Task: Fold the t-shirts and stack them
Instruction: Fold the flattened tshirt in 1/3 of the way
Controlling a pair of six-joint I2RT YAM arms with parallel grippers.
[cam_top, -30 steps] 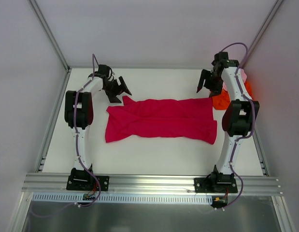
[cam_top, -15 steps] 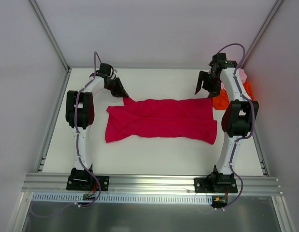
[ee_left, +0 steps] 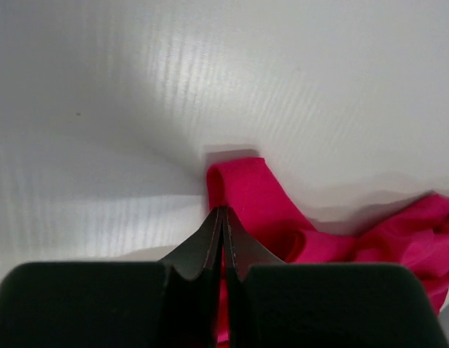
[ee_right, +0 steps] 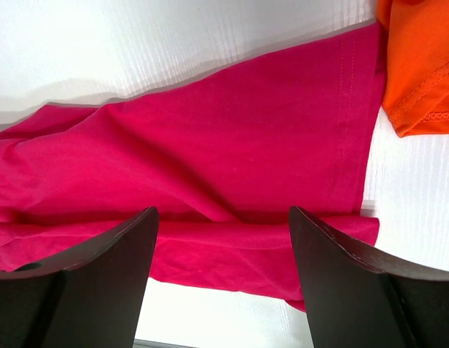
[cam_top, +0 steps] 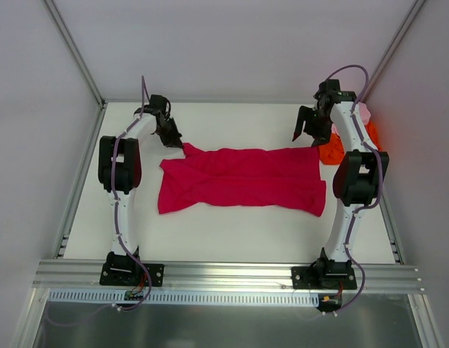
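Note:
A crimson-magenta t-shirt (cam_top: pixel 242 177) lies spread and rumpled across the middle of the table. My left gripper (cam_top: pixel 180 142) is at its far left corner. In the left wrist view the left gripper (ee_left: pixel 223 211) is shut on a fold of this crimson shirt (ee_left: pixel 254 190), with red cloth pinched between the fingers. My right gripper (cam_top: pixel 307 132) hovers open over the shirt's far right corner. The right wrist view shows the right gripper (ee_right: pixel 223 212) wide apart above the crimson shirt (ee_right: pixel 231 145), touching nothing. An orange t-shirt (cam_top: pixel 330 152) and a pale pink t-shirt (cam_top: pixel 363 112) are bunched at the far right.
The orange t-shirt (ee_right: pixel 420 65) lies just right of the crimson hem. White walls with metal posts (cam_top: pixel 75 54) enclose the table on three sides. A metal rail (cam_top: pixel 224 272) carries both arm bases along the near edge.
My left gripper has gone from wide open to shut, pinching the crimson shirt's far left corner. The right gripper shifted slightly and stays open.

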